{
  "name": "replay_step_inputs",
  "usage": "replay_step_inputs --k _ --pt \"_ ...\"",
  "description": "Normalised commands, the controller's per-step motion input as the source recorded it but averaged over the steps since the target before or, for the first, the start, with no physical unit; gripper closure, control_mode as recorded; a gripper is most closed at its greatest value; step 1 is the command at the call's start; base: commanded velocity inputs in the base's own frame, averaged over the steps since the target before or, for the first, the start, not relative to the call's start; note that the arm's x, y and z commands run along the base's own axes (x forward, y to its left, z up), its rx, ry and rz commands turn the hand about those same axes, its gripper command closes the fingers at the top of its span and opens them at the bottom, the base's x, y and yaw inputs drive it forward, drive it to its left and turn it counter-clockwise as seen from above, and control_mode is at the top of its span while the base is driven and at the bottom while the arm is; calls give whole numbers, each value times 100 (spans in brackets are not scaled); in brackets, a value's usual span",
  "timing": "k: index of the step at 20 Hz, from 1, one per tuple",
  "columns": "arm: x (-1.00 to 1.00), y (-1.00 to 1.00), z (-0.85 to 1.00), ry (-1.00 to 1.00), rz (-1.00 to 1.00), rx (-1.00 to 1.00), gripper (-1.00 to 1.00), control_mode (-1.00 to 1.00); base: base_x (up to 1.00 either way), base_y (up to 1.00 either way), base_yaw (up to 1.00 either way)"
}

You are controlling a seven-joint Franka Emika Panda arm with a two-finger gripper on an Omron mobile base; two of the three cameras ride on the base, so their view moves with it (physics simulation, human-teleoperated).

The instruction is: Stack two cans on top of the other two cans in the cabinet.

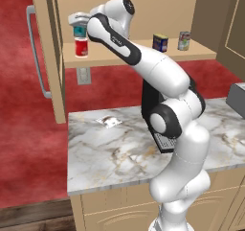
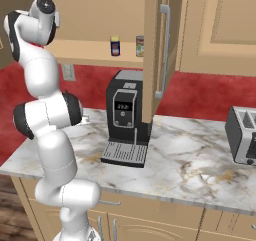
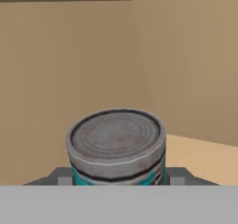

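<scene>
My gripper (image 1: 77,22) is shut on the teal can (image 1: 79,31), which hangs upright directly over the red can (image 1: 82,47) at the left end of the cabinet shelf (image 1: 143,55). Whether the two cans touch I cannot tell. In the hand view the teal can (image 3: 116,144) shows its grey top between my fingertips (image 3: 60,176). The dark blue can (image 1: 160,42) and the pale silvery can (image 1: 184,40) stand side by side further right on the shelf. From the right base view the dark blue can (image 2: 115,46) is plain and the silvery can (image 2: 140,46) is half hidden by the open door (image 2: 152,60).
The left cabinet door with its grey bar handle (image 1: 34,52) stands open beside the red can. A black coffee machine (image 2: 125,120) and a toaster (image 2: 243,135) stand on the marble counter (image 1: 110,148). A small packet (image 1: 109,121) lies on the counter.
</scene>
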Motion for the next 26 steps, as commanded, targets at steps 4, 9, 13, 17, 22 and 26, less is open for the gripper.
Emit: replay_step_inputs --k 4,9,13,17,22,26 --pt "-6 1 -20 -6 0 0 100 -100 0 0 0" --pt "-5 7 -22 -7 0 0 -100 -100 0 0 0" --pt "1 5 -23 -2 0 0 -100 -100 0 0 0" --pt "7 3 -16 0 0 0 -100 -100 0 0 0" --pt "4 0 -4 0 0 0 -100 -100 0 0 0" --pt "0 0 0 0 0 0 -100 -100 0 0 0"
